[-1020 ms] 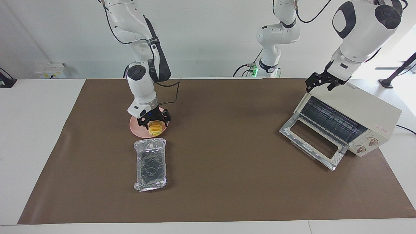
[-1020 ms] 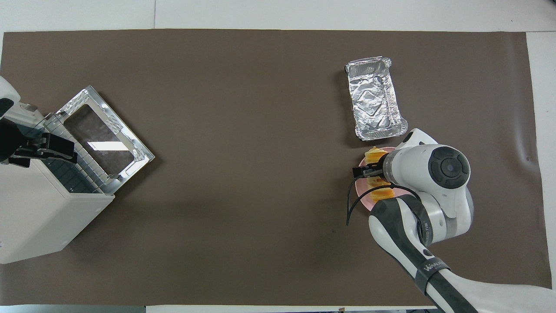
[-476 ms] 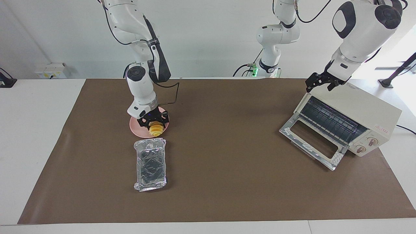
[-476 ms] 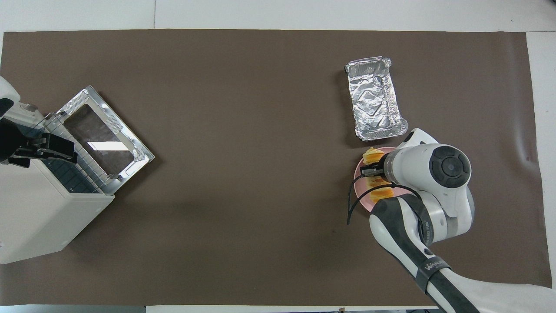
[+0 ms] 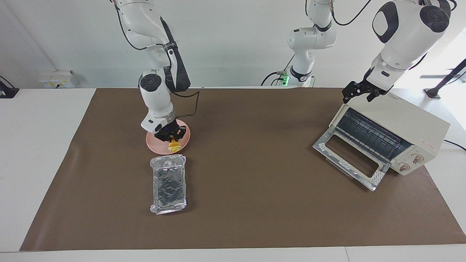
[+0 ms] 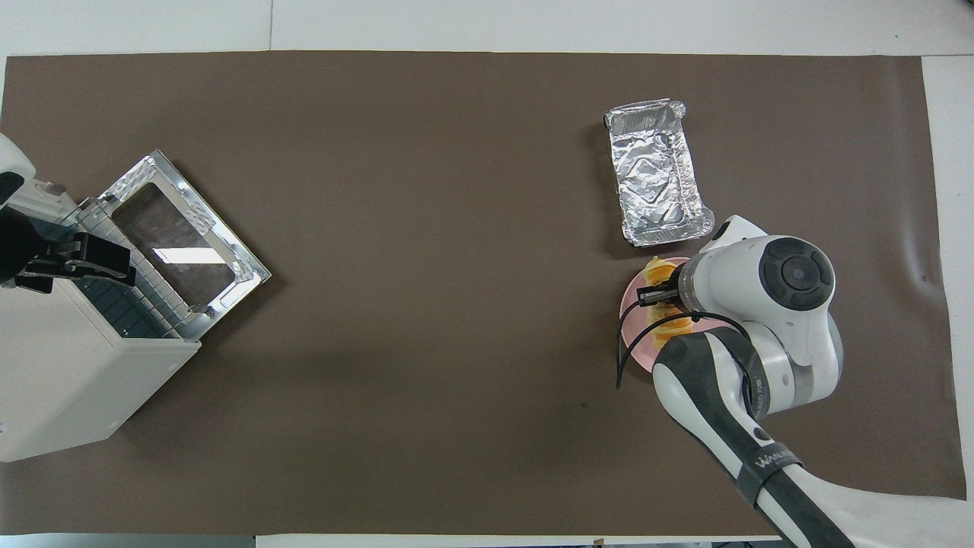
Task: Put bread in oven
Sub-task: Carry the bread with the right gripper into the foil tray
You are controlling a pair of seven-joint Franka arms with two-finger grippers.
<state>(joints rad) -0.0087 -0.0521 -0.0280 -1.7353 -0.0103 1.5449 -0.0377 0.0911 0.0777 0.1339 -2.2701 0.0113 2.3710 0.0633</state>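
Bread [image 5: 174,146] lay on the pink plate [image 5: 154,145], long axis running toward the foil tray [image 5: 169,183]. Right gripper [image 5: 169,137] sat directly over it, fingers clamped on its middle. Left gripper [image 5: 360,93] waited open above the oven [image 5: 407,122].

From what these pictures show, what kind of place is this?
Probably a robotics lab set up as a mock kitchen. White robot arms stand at a table under a brown mat, bare white walls around, and the only kitchen things are a toaster oven, a foil tray and a pink plate.
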